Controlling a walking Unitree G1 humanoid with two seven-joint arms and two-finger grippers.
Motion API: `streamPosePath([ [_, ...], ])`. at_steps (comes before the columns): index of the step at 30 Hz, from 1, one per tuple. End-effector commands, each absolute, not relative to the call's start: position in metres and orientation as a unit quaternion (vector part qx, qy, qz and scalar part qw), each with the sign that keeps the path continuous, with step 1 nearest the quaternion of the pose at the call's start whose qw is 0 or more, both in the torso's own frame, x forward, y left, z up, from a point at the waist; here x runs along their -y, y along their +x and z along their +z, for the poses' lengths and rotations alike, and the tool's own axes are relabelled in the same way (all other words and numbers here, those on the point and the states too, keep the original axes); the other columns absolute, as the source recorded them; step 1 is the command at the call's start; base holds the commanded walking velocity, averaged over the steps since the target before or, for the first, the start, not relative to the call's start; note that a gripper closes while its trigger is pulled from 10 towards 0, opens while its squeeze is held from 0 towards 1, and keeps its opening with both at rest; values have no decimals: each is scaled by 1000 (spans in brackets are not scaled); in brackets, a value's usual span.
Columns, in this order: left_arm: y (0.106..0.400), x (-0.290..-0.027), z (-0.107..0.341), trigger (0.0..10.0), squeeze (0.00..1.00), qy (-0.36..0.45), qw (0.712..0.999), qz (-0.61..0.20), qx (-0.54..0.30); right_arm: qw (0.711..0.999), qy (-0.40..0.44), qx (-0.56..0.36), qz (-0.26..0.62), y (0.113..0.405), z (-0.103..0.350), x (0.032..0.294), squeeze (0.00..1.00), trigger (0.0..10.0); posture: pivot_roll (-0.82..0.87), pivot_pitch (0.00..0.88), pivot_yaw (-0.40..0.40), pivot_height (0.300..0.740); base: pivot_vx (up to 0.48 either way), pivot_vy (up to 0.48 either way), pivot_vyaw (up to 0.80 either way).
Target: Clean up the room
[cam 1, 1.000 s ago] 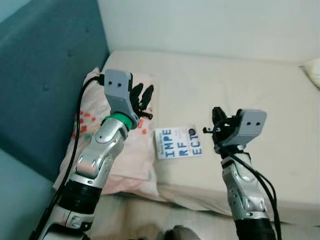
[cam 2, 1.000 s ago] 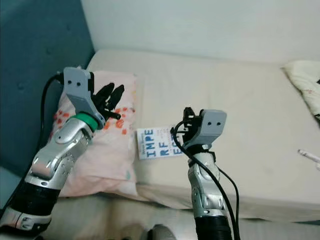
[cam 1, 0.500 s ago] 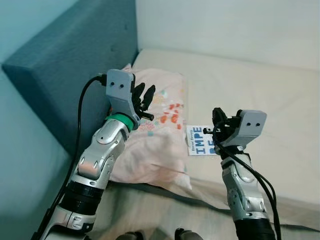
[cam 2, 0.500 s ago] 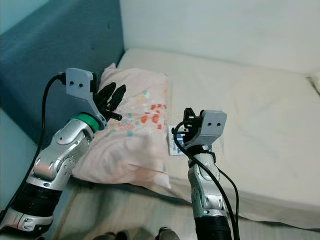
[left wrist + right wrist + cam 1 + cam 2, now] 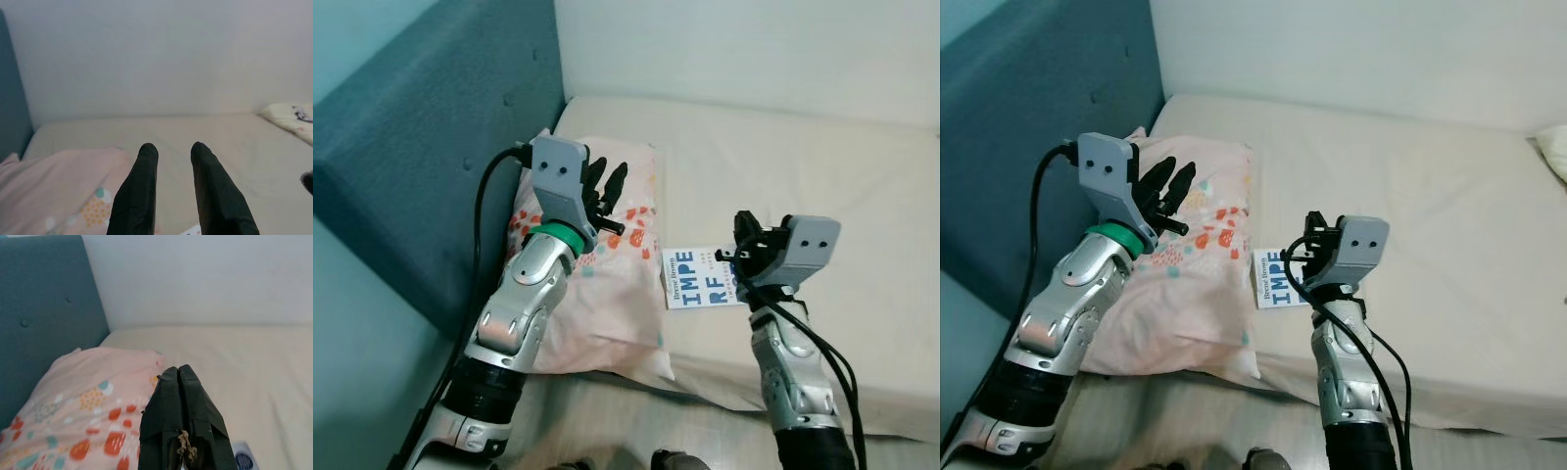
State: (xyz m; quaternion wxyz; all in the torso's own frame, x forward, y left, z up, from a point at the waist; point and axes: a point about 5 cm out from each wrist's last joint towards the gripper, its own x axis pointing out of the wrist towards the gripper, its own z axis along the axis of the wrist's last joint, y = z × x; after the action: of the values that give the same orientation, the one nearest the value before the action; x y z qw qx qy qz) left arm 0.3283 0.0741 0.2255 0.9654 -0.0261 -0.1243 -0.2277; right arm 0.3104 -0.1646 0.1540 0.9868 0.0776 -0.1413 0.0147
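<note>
You are looking down at a bed (image 5: 822,176) with a cream sheet. Both arms are lifted up over it.

Your left gripper (image 5: 605,188) is up in the air with its two black fingers (image 5: 139,186) spread apart, and it holds nothing. Right under it and a little behind it lies a pink pillow (image 5: 597,294) with red, orange and blue-green dots. The pillow sits at the head end of the bed, and its far side is pushed against the blue padded headboard (image 5: 431,147), which stands on the outer side of the left arm.

Your right gripper (image 5: 744,245) is also up in the air. Its two fingers (image 5: 181,401) are pressed flat together with nothing between them. Just beside this gripper, between it and the pillow, a white book (image 5: 700,281) with big blue letters lies flat on the sheet. The book is just next to the pillow's edge. The right gripper is not touching the book or the pillow.

Far out past the right gripper, at the bed's other end, you can see the edge of a second pale pillow (image 5: 1552,147). A plain white wall (image 5: 754,49) runs along the far side of the bed.
</note>
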Motion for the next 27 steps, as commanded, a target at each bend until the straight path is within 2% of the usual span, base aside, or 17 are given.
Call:
streamPosePath([
  [1,331,-80,218,10000,0,-18,970,-215,112,987,85,136,19,310,150,160,0,10000,-63,98,44,736,382,0,0],
  [3,331,-81,218,10000,0,-16,970,-215,114,987,85,136,19,310,150,160,0,10000,-63,98,44,736,382,0,0],
  [27,328,-83,206,10000,0,-17,971,-218,97,988,77,128,22,311,147,159,0,10000,-60,88,42,726,0,0,0],
])
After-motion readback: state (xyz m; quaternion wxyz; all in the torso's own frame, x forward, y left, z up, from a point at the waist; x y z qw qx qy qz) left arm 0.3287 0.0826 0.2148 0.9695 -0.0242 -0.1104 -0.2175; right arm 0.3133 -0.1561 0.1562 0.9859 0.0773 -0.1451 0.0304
